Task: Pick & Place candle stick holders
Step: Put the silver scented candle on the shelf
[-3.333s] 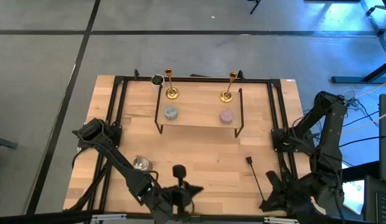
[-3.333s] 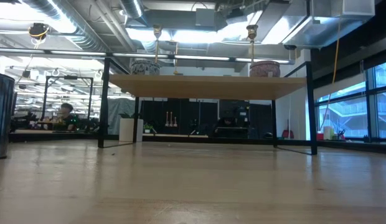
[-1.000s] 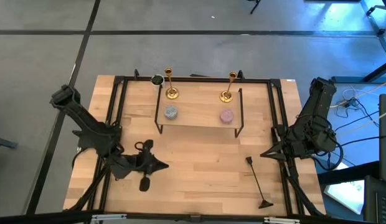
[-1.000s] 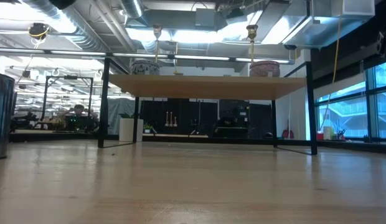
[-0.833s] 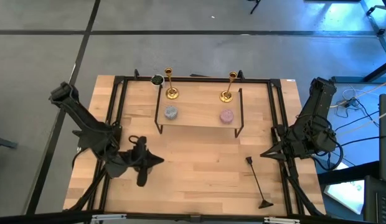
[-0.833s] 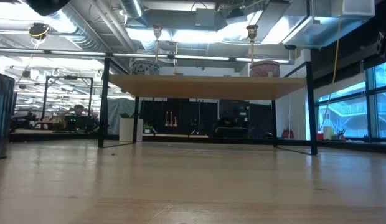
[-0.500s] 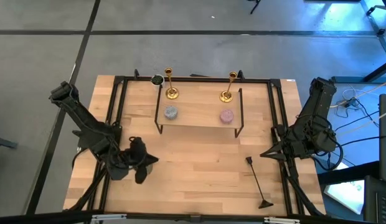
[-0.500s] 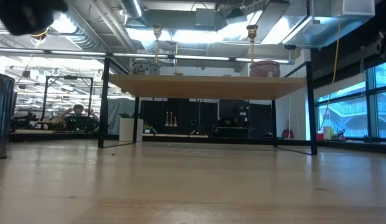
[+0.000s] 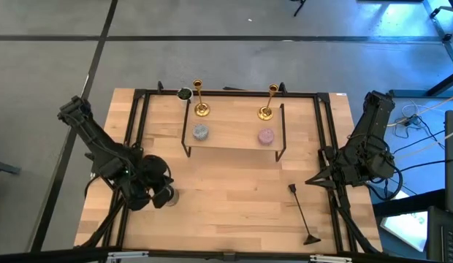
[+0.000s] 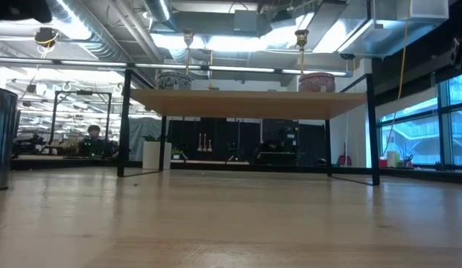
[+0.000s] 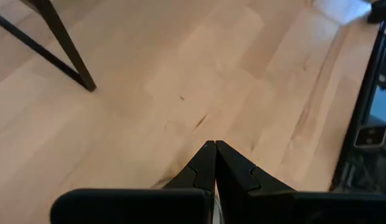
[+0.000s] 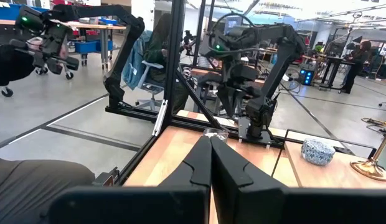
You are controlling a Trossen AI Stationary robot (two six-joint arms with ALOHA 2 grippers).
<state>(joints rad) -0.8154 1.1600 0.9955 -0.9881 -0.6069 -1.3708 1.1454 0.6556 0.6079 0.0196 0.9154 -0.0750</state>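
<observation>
Table [image 9: 234,197]: pale wooden planks with a smooth grain, edged by a black metal frame.
Shelf [image 9: 234,135]: a flat wooden board on thin black metal legs, standing on the table well ahead of both grippers.
Left arm [image 9: 95,142]: dark and jointed, folded low over the table's left side.
Right arm [image 9: 365,146]: dark, folded up at the table's right edge, waiting.
Left gripper [image 11: 214,149]: two dark fingers pressed tip to tip, nothing between them, pointing down at bare wood near a shelf leg.
Right gripper [image 12: 210,142]: fingers pressed together, empty, raised and aimed across the table toward the left arm.
Candle stick holders: left one [image 9: 200,98] and right one [image 9: 268,101], both slim shiny brass, thin stem, round flared base, small cup on top. Both stand upright along the shelf's far edge, well apart, far from either gripper.
Candles: blue-grey round one [image 9: 201,132] and pink round one [image 9: 265,136], squat, each sitting just in front of a holder.
</observation>
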